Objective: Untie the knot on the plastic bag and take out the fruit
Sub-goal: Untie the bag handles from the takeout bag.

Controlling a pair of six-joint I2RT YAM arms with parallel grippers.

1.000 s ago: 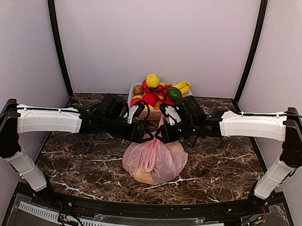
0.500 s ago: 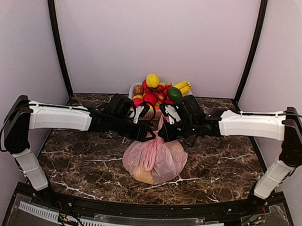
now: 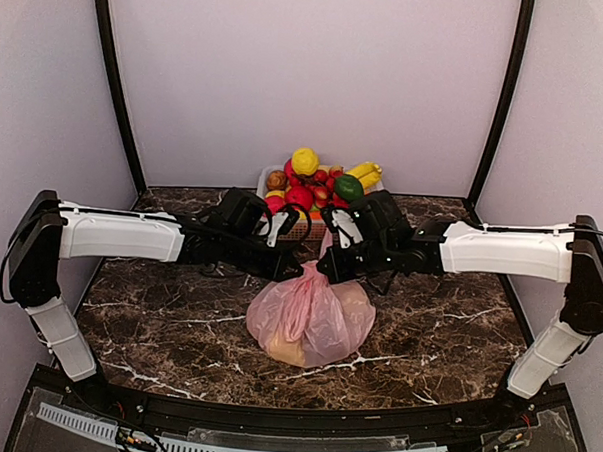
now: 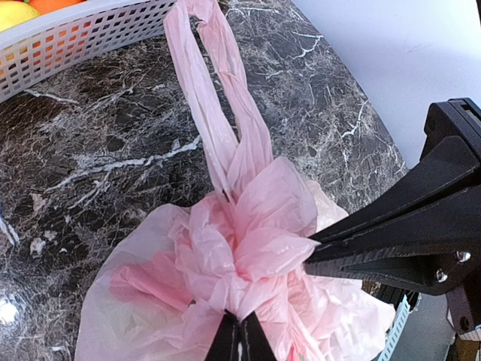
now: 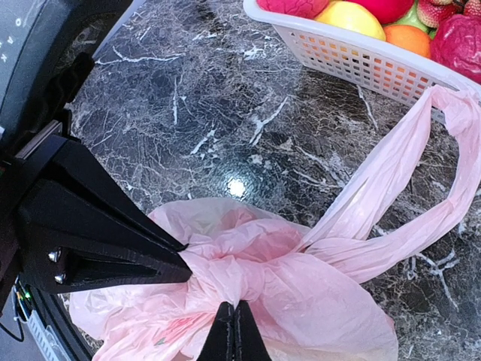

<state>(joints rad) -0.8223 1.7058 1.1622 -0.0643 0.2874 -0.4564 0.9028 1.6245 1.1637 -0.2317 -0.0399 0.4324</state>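
Fingers (image 4: 228,343) of the left gripper (image 4: 240,335) pressed tight together, pink film caught between the tips; fingers (image 5: 224,336) of the right gripper (image 5: 235,331) likewise pinched shut on film. Both grips on the knot (image 4: 248,248) – left gripper from the left, right gripper from the right, tips almost meeting over it.

Knot bunched at the top of the plastic bag (image 3: 312,322), ruffled and upright. One long handle loop (image 5: 406,195) stretched from the knot toward the far side, long axis running front to back, its end up against the wall of the white basket (image 5: 361,56).

Bag resting mid-table on dark marble (image 3: 157,320), yellowish fruit (image 3: 288,354) dimly visible through the film at its near left.

Basket piled with more fruit (image 3: 318,182) against the back wall, just behind the grippers. Bare marble to the left and right of the bag and in front of it – as far as the near edge.
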